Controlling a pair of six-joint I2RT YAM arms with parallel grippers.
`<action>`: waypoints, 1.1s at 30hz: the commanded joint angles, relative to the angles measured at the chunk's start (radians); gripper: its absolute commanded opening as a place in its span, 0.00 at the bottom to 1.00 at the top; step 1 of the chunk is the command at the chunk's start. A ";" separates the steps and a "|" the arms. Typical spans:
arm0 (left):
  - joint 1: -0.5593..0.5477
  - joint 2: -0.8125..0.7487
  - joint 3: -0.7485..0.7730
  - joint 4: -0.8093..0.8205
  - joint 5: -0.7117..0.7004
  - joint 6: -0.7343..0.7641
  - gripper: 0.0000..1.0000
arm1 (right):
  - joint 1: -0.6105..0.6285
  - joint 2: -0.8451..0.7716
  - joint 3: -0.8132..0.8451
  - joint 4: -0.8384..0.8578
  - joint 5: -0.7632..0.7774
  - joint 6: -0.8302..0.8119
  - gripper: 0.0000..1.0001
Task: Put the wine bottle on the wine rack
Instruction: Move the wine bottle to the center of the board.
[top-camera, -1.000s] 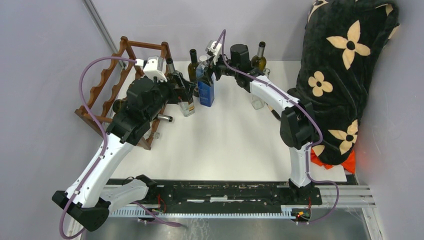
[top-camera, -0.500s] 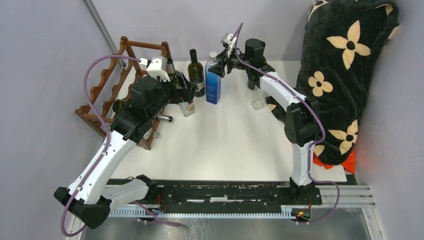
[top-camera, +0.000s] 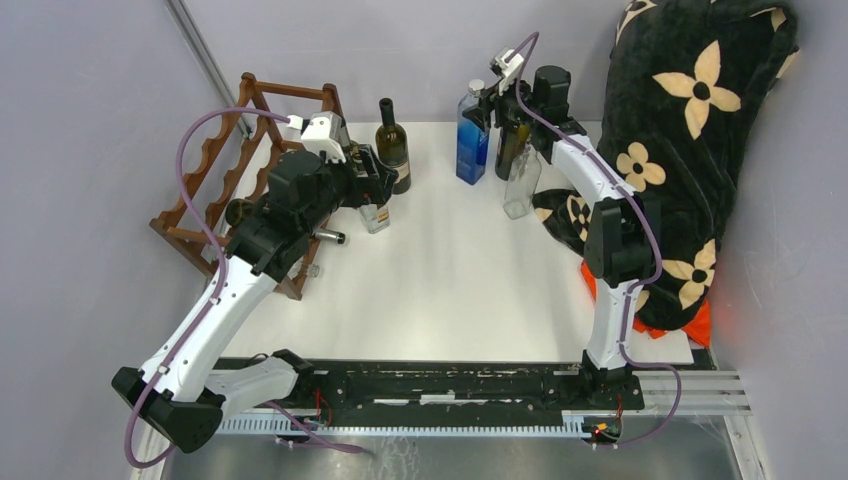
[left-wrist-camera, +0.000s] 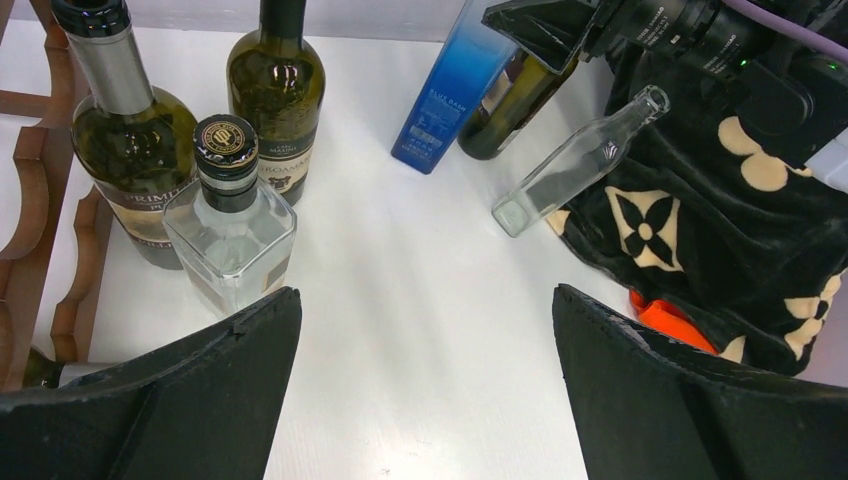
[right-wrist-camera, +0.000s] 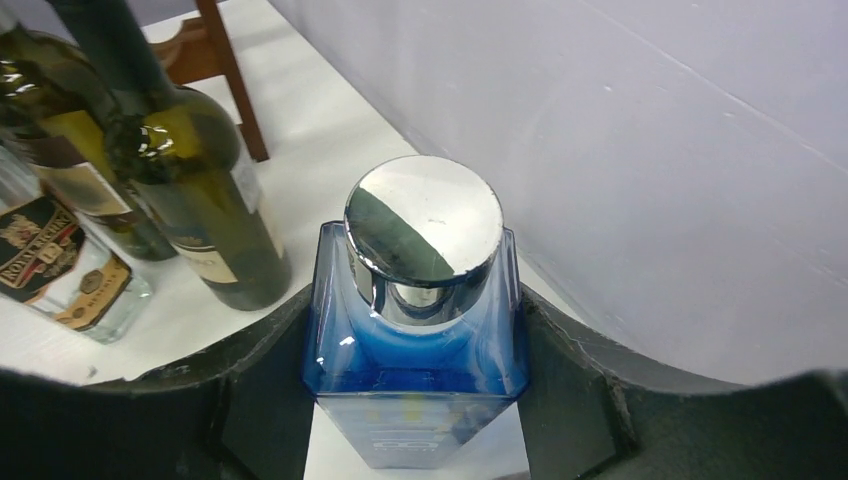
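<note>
The wine rack (top-camera: 205, 190), dark reddish wood with scalloped rails, stands at the table's left; one dark bottle (top-camera: 238, 211) lies in it. A dark green wine bottle (top-camera: 392, 150) stands upright beside the rack, also in the left wrist view (left-wrist-camera: 277, 90). My left gripper (top-camera: 375, 190) hovers open near it, nothing between its fingers (left-wrist-camera: 250, 380). My right gripper (top-camera: 487, 105) is shut on a square blue bottle (top-camera: 471, 135) with a silver cap (right-wrist-camera: 422, 225), gripping its shoulders at the back of the table. Another green wine bottle (top-camera: 512, 148) stands just to the right of the blue one.
A square clear bottle (left-wrist-camera: 230, 235) and a labelled wine bottle (left-wrist-camera: 125, 150) stand by the rack's rails (left-wrist-camera: 30, 220). A slim clear glass bottle (top-camera: 520, 185) stands near the black flowered blanket (top-camera: 690, 150) along the right side. The grey wall (right-wrist-camera: 650, 150) is close behind the blue bottle.
My right gripper closed on the blue bottle and carried it right along the back, away from the green bottle. The left arm shifted slightly and stayed open.
</note>
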 joint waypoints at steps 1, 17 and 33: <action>0.005 -0.004 0.029 0.059 0.018 0.043 1.00 | -0.002 -0.023 0.066 0.103 -0.003 -0.021 0.43; 0.006 -0.012 0.022 0.061 0.027 0.025 1.00 | -0.006 -0.095 0.126 0.079 -0.045 0.000 0.98; 0.005 0.003 0.048 0.060 -0.007 0.013 1.00 | -0.106 -0.343 0.074 -0.136 -0.330 -0.054 0.98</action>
